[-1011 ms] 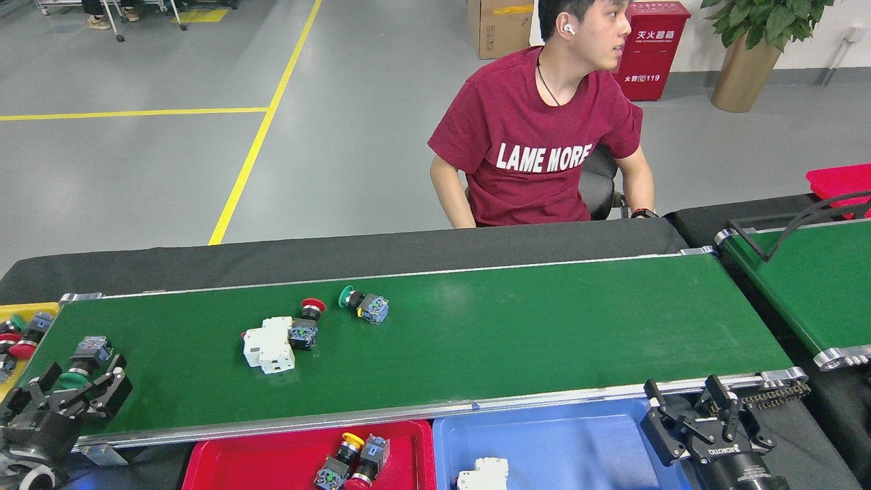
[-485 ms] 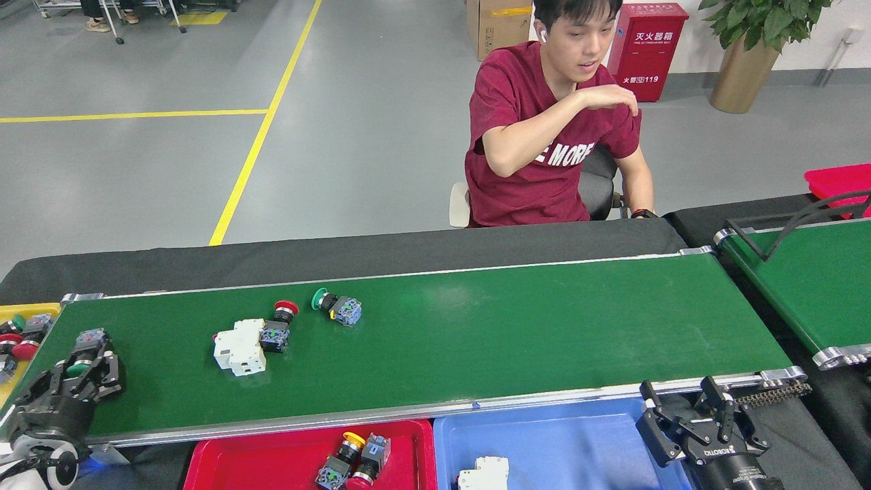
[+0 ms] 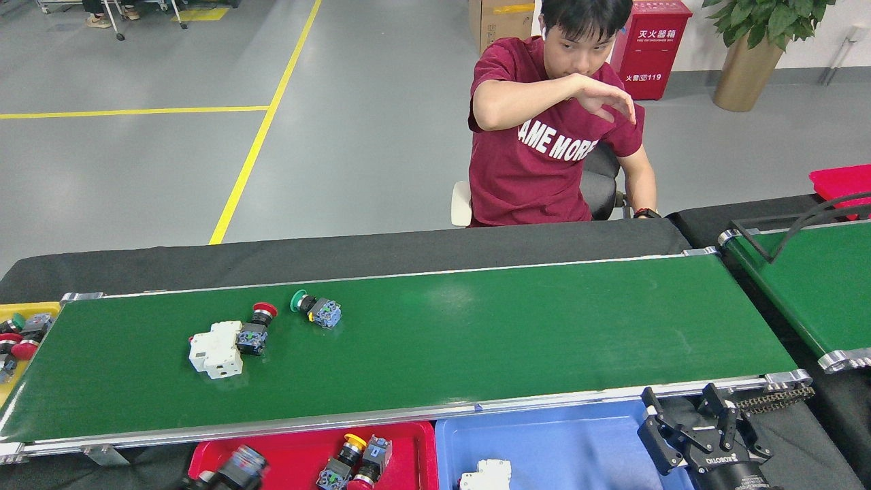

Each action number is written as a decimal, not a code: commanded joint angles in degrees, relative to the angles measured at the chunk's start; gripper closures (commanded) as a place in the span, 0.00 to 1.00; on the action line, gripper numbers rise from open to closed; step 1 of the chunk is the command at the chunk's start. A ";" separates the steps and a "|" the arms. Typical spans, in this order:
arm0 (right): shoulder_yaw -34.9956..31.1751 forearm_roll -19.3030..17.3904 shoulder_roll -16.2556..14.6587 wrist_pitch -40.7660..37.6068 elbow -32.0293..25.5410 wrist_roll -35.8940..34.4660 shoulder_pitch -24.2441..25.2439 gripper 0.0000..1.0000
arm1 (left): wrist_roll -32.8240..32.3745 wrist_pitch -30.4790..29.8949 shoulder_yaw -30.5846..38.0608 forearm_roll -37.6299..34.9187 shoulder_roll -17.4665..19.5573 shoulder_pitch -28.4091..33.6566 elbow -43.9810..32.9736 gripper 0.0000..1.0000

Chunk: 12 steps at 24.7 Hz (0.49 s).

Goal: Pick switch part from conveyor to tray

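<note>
The conveyor [image 3: 476, 327] carries three parts, all further left than half a second ago: a white breaker [image 3: 216, 350] touching a red-capped switch [image 3: 255, 330], and a green-capped switch [image 3: 315, 309] just beyond. The red tray [image 3: 292, 449] holds two switches [image 3: 354, 463]; the blue tray [image 3: 558, 442] holds a white part. The left arm [image 3: 231, 473] has left the belt's left end and now sits blurred over the red tray, so whether its pincer grips anything cannot be told; probably a drop-off. The right pincer [image 3: 691, 425] hangs spread and empty.
</note>
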 commanded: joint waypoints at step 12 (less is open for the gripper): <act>-1.41 0.09 -0.08 0.12 -2.19 -0.78 1.89 0.03 | -1.16 18.27 16.54 -1.37 -3.40 -4.95 0.68 0.01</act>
